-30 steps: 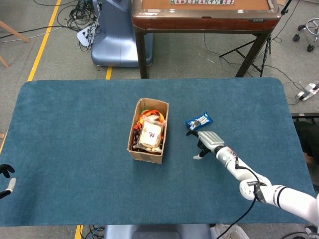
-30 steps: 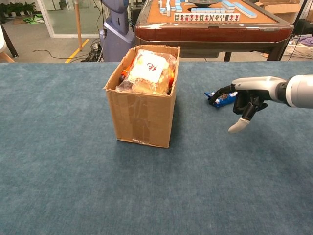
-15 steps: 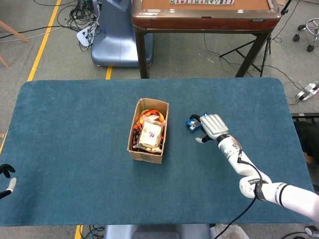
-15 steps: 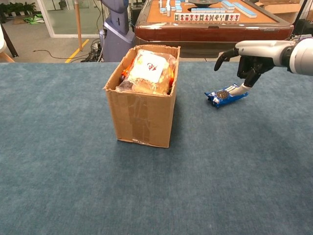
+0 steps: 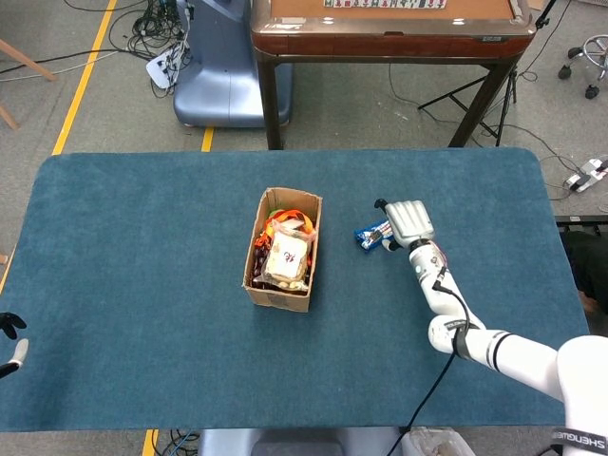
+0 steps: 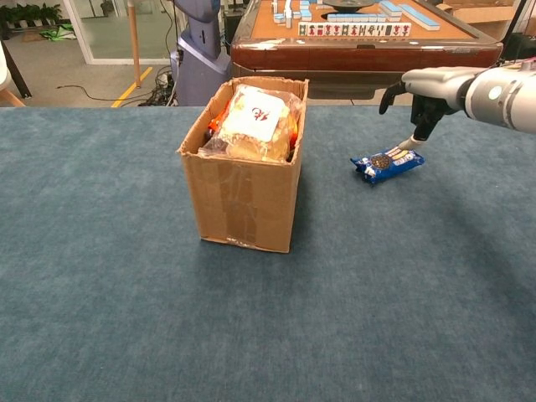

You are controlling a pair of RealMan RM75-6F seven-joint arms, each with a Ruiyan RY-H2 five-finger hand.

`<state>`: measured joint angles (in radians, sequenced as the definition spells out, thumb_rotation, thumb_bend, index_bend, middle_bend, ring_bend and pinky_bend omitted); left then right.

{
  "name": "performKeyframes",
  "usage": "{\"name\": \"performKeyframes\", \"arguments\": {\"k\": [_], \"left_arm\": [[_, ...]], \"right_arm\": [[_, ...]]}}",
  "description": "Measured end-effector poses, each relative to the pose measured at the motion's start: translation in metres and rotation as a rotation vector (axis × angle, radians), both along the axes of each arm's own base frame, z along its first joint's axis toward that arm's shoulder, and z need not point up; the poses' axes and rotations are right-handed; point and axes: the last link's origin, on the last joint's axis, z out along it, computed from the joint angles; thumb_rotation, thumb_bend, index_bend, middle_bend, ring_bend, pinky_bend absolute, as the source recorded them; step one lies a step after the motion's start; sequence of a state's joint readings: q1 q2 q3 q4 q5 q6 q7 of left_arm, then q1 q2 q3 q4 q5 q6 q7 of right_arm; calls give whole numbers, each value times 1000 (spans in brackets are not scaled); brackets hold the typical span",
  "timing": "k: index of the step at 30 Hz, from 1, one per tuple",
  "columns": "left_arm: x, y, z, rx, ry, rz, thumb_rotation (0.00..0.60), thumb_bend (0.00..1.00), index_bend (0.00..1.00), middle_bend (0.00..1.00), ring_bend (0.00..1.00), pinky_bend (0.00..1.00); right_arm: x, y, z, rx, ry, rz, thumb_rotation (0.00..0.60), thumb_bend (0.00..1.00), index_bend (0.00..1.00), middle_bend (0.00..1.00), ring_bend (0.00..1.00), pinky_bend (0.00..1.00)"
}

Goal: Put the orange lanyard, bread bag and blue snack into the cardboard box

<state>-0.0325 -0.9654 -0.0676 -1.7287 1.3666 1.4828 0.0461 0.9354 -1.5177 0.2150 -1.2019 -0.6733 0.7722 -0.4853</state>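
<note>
Chest view: my right robot hand (image 6: 425, 94) hovers just above the blue snack (image 6: 387, 164), fingers spread, holding nothing. The snack's long axis runs left-right on the desk (image 6: 126, 276), right of the cardboard box (image 6: 244, 188); my left robot hand (image 5: 9, 344) is far off.

Table (image 5: 142, 285): blue-green felt top, rounded corners, fills most of the view.
Cardboard box (image 5: 277, 296): near table centre, flaps open, long axis running away from the robot.
Box contents: bread bag (image 5: 287, 260) on top, clear wrap with pale label; orange lanyard (image 5: 288, 223) at the far end, partly under the bag.
Blue snack (image 5: 370, 235): flat on the felt, right of the box and apart from it.
Right hand (image 5: 407, 222): palm down, over the right end of the snack; contact cannot be told. White forearm runs to the lower right corner.
Left hand (image 5: 9, 344): at the left edge, only dark and white fingertips visible.
Background: wooden-framed table (image 5: 389, 33) beyond the far edge; blue machine base (image 5: 220, 85) and cables on the floor.
</note>
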Motion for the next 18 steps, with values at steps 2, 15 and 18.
{"name": "performKeyframes", "arguments": {"k": [2, 15, 18], "left_arm": [[0, 0, 1, 2, -2, 0, 600, 351, 468, 551, 377, 601], [0, -1, 3, 8, -13, 1, 600, 351, 468, 551, 377, 601], [0, -1, 4, 8, -16, 2, 600, 351, 468, 551, 377, 601]], "right_arm": [[-2, -2, -4, 8, -1, -18, 600, 250, 261, 1000, 1000, 1000], [-16, -12, -26, 64, 15, -87, 600, 252, 263, 1000, 1000, 1000], [-18, -14, -31, 68, 24, -95, 600, 253, 279, 1000, 1000, 1000]]}}
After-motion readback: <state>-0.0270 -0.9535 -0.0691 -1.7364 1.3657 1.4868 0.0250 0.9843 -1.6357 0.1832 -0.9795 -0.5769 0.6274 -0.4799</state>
